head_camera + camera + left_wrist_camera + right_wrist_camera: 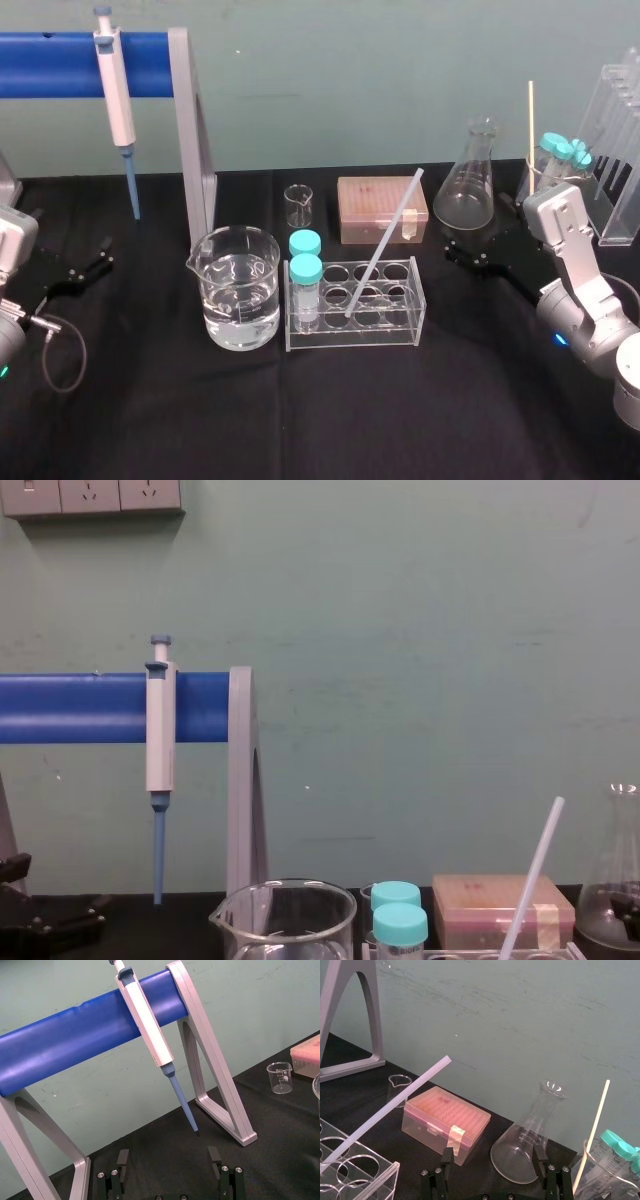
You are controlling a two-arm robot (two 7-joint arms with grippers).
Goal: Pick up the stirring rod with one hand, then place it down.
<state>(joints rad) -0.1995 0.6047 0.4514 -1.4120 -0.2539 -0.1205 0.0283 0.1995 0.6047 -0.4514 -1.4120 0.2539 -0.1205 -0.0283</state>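
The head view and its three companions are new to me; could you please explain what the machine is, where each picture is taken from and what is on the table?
This is a robot with two arms. One picture looks down from its head, one looks across from its chest, and one sits at each wrist. Its left pincer and right pincer, the black claws at the arm ends, are both open and hold nothing, one at each side of the black table. In the middle stand a glass beaker of water and a clear rack with two capped tubes and the white rod leaning in one hole. Behind are a small beaker, a pink box, a flask, and a pipette hanging from a blue bar.
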